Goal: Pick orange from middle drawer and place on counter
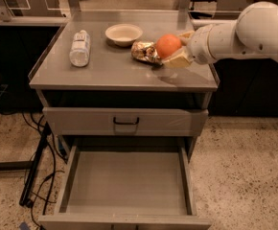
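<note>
The orange [168,45] is held between the fingers of my gripper [173,48], just above the counter [115,68] at its right side. The gripper reaches in from the right on a white arm [244,35]. The orange hangs right next to a shiny foil snack bag [144,51] lying on the counter. Below, the middle drawer [125,181] is pulled fully open and its flat grey floor is bare.
A white bowl [123,33] sits at the back centre of the counter and a plastic bottle [80,48] lies at the left. A shut drawer front with a black handle [126,121] is above the open drawer. Cables [38,176] run along the floor at the left.
</note>
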Robot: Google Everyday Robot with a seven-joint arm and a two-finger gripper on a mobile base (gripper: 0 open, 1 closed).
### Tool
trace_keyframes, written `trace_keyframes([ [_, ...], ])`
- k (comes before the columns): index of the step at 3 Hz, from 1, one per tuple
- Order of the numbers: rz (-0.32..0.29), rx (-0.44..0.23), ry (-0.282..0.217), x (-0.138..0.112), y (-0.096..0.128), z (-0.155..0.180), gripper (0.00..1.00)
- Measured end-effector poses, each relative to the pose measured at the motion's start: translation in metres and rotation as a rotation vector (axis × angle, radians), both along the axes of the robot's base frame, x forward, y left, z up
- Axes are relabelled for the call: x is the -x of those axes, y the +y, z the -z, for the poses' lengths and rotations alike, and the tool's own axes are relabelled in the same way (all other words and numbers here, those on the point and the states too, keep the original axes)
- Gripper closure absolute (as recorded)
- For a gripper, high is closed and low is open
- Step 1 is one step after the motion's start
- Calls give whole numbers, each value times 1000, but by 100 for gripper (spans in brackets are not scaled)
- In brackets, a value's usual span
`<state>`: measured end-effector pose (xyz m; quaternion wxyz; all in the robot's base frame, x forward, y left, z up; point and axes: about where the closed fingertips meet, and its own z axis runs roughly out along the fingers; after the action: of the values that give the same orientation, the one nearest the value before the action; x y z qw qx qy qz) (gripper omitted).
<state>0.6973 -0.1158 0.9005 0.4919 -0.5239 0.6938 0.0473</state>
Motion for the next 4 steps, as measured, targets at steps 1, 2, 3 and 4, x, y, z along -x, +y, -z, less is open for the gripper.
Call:
trace_keyframes([
  [1, 31, 3, 8, -8, -13, 7, 100],
  [2, 56, 6, 24, -15, -23, 18, 100],
  [3, 76, 11, 45, -23, -31, 30, 100],
  [4, 90, 15, 63, -27, -37, 39, 100],
])
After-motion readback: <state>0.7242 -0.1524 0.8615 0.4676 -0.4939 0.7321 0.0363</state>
